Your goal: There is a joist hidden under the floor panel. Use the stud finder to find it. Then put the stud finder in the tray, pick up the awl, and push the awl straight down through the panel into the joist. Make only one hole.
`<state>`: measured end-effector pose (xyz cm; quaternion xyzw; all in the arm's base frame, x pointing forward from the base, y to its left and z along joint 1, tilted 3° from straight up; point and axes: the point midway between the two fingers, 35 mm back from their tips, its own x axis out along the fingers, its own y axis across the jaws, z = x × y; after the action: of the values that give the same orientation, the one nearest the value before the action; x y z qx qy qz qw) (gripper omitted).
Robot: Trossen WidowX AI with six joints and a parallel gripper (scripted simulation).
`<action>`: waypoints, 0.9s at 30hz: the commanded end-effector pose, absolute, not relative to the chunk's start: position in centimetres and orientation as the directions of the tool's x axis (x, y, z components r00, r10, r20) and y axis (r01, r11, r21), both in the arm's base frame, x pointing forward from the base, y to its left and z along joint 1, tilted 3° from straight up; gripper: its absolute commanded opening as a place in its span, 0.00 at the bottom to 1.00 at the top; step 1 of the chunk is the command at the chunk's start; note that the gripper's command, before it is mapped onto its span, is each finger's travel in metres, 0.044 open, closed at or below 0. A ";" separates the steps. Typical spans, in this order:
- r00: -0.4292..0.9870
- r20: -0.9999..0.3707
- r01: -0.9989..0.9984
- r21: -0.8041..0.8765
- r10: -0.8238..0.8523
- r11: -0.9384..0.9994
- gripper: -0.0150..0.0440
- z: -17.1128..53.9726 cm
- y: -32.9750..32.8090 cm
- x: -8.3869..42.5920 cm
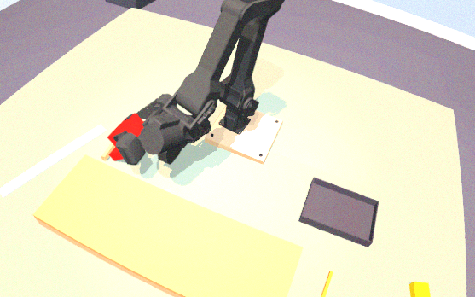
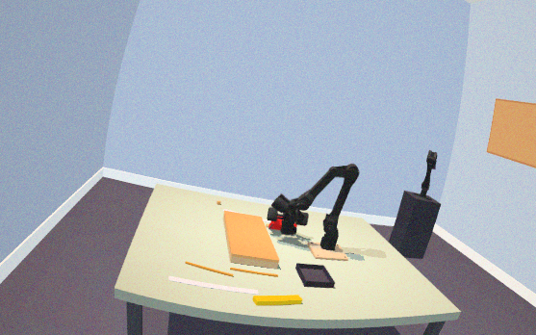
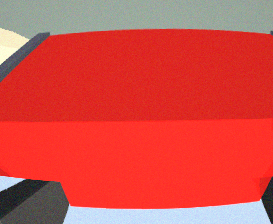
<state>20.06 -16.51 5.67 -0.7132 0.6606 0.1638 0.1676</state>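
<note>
My gripper (image 1: pixel 124 137) (image 2: pixel 279 222) (image 3: pixel 157 36) is low over the table, just behind the far left end of the pale yellow floor panel (image 1: pixel 165 230) (image 2: pixel 249 236). It is shut on the red stud finder (image 1: pixel 126 127) (image 2: pixel 274 224) (image 3: pixel 137 125), which fills the wrist view between the two dark fingers. A small tan end (image 1: pixel 106 156) sticks out below the gripper; it may be the awl's handle, and the rest of it is hidden. The dark tray (image 1: pixel 344 190) (image 2: pixel 315 285) stands empty to the right of the panel.
The arm's base stands on a wooden plate (image 1: pixel 255 145) (image 2: pixel 331 254). A white strip (image 1: pixel 50 160) (image 2: pixel 211 285), thin orange sticks (image 2: pixel 208 269) (image 1: pixel 327 283) and a yellow block (image 1: pixel 419 288) (image 2: pixel 277 299) lie on the table. A dark box (image 2: pixel 415 223) stands beside the table.
</note>
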 end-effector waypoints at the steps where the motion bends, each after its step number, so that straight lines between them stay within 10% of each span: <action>1: 0.074 -0.463 -0.997 -0.018 -0.883 -0.074 0.90 5.4 -16.3 20.1; 27: 0.074 -0.463 -0.997 -0.018 -0.883 -0.074 0.90 5.3 -15.8 20.1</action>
<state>20.05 -15.93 5.64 -0.7130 0.6615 0.1625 0.1661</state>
